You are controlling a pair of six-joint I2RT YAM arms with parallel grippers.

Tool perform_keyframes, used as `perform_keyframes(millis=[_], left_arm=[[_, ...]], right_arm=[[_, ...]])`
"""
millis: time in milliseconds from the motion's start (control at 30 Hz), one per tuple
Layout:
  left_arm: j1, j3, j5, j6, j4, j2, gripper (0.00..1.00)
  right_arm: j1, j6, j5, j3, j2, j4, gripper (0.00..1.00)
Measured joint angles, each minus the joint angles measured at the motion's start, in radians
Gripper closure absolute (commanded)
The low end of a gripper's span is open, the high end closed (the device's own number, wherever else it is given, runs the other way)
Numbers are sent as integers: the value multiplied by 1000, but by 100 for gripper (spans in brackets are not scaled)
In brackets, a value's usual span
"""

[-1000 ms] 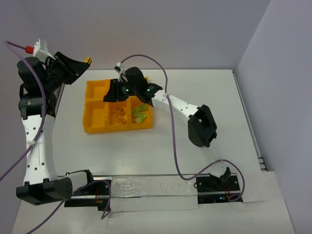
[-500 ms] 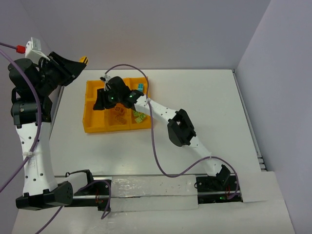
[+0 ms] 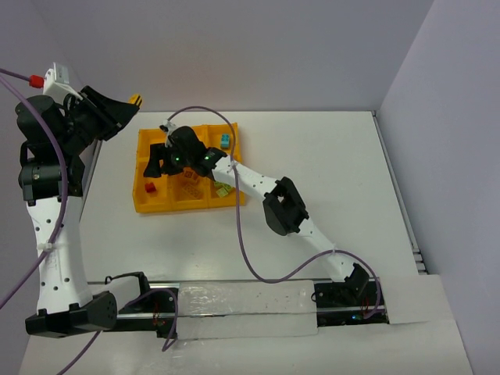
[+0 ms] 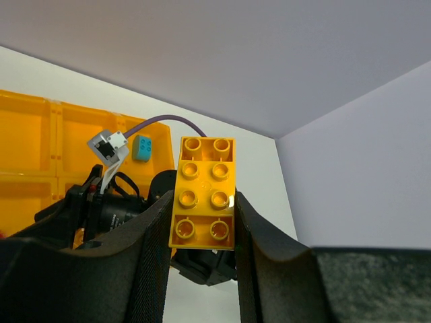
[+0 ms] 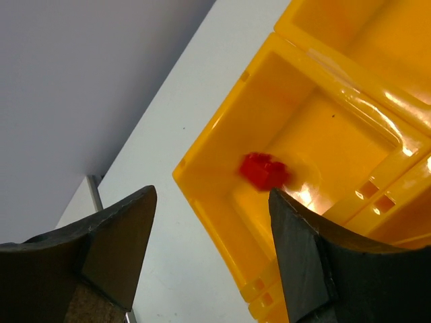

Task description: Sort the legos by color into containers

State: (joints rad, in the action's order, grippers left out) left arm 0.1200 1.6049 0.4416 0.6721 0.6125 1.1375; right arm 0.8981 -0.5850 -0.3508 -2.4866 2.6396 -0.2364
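**right pincer apart, red brick in near-left compartment**

My right pincer hangs fingers apart over that corner compartment of the tray. The red brick lies on its floor, just released. My left pincer is raised off the tray's far-left corner, clamped on a yellow brick. Bare surface runs wide right of the tray, narrow left.

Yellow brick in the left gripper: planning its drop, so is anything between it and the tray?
Yes. The right gripper and its wrist hang over the middle of the tray, in the path of the yellow brick held by the left gripper.
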Motion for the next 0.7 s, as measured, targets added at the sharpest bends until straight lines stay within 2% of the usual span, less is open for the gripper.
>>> perform_keyframes(millis=[233,333,433,700], left_arm=[[0,-11,0,-5,7,-4,100],[0,-11,-10,-17,17,-4,100],[0,-16,-35,-33,25,-3,100],[-2,-130,-81,-39,-11,53,100]], right_arm=[[1,11,-1,1,-7,10,24],[0,44,0,72,-73,-9,22],[-4,106,39,258,-229,-29,18],[-33,213,200,874,-840,-51,14]])
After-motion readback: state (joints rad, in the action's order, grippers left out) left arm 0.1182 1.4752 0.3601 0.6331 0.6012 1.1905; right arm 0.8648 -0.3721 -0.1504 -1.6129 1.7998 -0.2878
